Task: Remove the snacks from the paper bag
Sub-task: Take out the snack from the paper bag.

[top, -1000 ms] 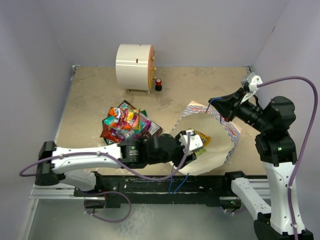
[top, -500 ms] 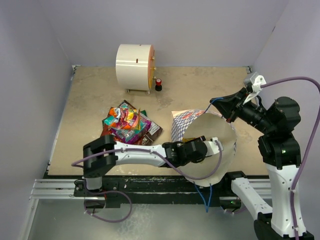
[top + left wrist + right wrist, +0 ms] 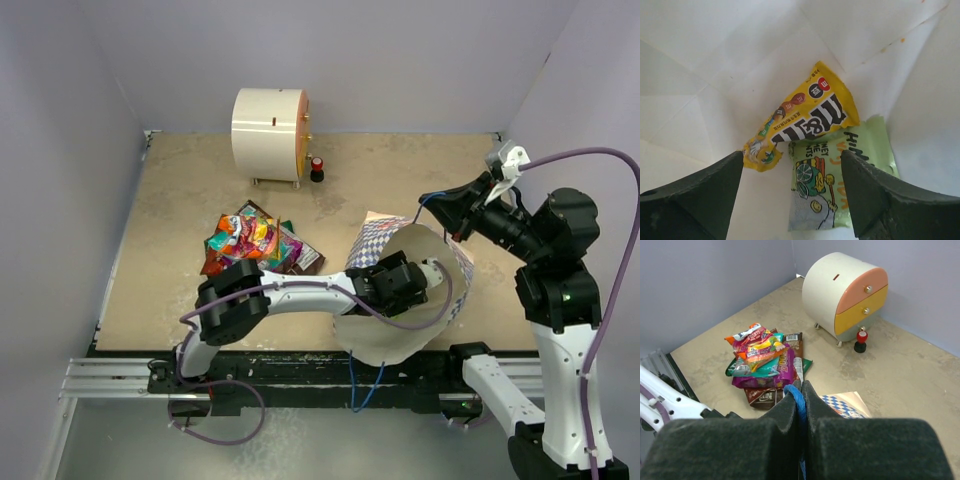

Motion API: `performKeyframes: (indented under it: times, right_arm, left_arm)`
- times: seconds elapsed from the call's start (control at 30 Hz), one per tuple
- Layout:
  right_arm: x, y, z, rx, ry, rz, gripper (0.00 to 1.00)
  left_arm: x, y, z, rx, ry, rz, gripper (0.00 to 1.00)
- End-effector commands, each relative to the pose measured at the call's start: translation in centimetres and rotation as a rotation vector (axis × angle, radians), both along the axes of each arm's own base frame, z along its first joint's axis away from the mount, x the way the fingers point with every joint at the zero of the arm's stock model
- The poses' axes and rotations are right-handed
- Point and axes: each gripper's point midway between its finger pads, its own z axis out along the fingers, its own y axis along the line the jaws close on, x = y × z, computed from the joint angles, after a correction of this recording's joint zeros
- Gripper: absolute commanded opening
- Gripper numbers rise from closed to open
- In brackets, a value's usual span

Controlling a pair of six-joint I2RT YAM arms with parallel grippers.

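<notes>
The paper bag [image 3: 385, 340] lies tipped with its mouth toward the arms, its white inside showing and its blue-checkered outside [image 3: 842, 405] behind. My left gripper [image 3: 428, 280] reaches inside it. It is open [image 3: 792, 156], with nothing between its fingers, just short of a yellow packet [image 3: 805, 120] and a pale green packet [image 3: 840, 180] lying on the bag's inner wall. My right gripper [image 3: 802, 385] is shut on the bag's blue cord handle [image 3: 796, 391], holding it up at the bag's far right [image 3: 440, 215]. More snacks lie in a pile [image 3: 255, 245] on the table left of the bag.
A white cylindrical drum [image 3: 270, 135] with orange and yellow drawer fronts [image 3: 860, 300] stands at the back, a small red-and-black object [image 3: 317, 168] beside it. Grey walls close in the table on three sides. A second blue cord [image 3: 365, 375] hangs over the near edge.
My left arm has pushed deeper into the bag and its jaws have spread wider. The bag rose, then settled lower again. The right gripper kept its hold on the handle.
</notes>
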Motion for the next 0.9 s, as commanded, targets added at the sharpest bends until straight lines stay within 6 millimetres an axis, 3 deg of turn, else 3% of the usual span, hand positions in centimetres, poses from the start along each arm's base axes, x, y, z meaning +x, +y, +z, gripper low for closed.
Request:
performKeyframes:
  times: [0.0, 0.1, 0.2, 0.43, 0.63, 0.87]
  right_arm:
    - [-0.4, 0.4, 2.7, 0.002, -0.1, 0.033, 0.0]
    - [-0.3, 0.4, 2.9, -0.001, -0.109, 0.034, 0.0]
    - [-0.4, 0.4, 3.3, -0.003, -0.121, 0.035, 0.0]
    - [-0.5, 0.1, 3.7, -0.005, -0.143, 0.02, 0.0]
    - [-0.4, -0.1, 3.5, -0.003, -0.153, -0.003, 0.0]
    - [0.8, -1.4, 3.1, -0.002, -0.143, -0.1, 0.0]
  left_arm:
    - [1.5, 0.3, -0.7, 0.037, 0.047, 0.073, 0.83]
    - [2.7, 0.6, -1.8, 0.077, 0.051, 0.085, 0.84]
    - [3.7, 0.8, -2.4, 0.092, 0.053, 0.08, 0.78]
    - [3.8, 0.5, -2.3, 0.126, 0.052, 0.027, 0.39]
    - [2.3, 0.0, 0.6, 0.074, 0.101, -0.037, 0.1]
    - [0.1, 1.1, 6.3, -0.014, 0.138, -0.087, 0.0]
